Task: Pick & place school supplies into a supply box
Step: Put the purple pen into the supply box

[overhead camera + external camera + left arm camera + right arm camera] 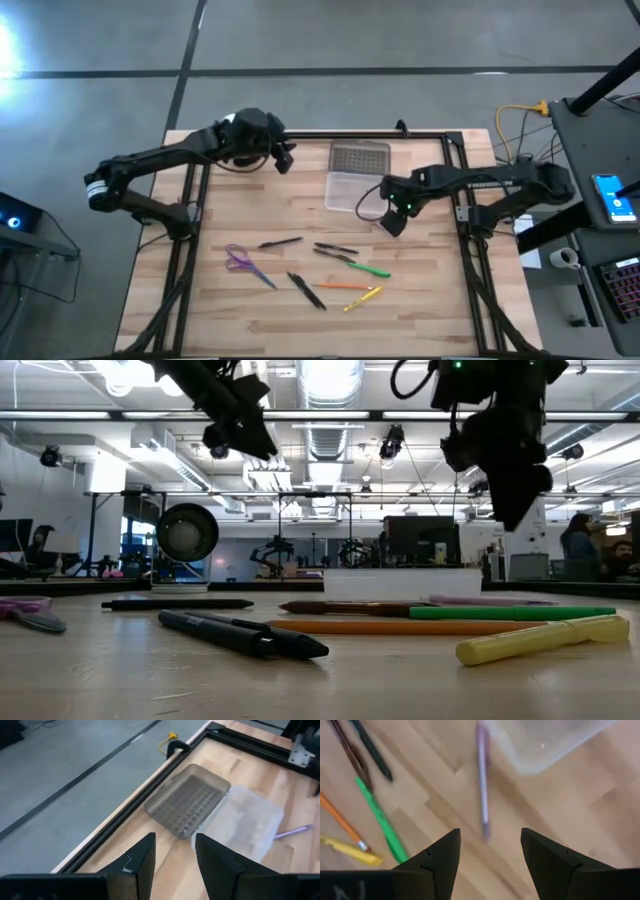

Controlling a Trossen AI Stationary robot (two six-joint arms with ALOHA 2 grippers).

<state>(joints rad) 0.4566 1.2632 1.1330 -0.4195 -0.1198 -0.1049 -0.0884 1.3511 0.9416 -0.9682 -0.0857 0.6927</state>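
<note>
The supply box lies open at the table's far middle, its grey lid (pixel 360 157) flat toward the far edge and its clear tray (pixel 350 190) nearer. A purple pen (pixel 482 785) lies on the wood beside the tray's near right corner. My right gripper (pixel 393 224) hangs open just above this pen, pointing down, clear of the table (pixel 515 490). My left gripper (pixel 285 160) is open and empty in the air left of the lid (pixel 187 802). Purple scissors (pixel 243 262) and black (pixel 280 242), green (pixel 368 267), orange (pixel 342 286) and yellow (pixel 362 298) pens lie near the front.
Black frame rails (pixel 455 150) run along the table's far, left and right sides. A yellow cable (pixel 520 110) lies beyond the far right corner. Bare wood (pixel 250 205) stretches between the box and the row of pens.
</note>
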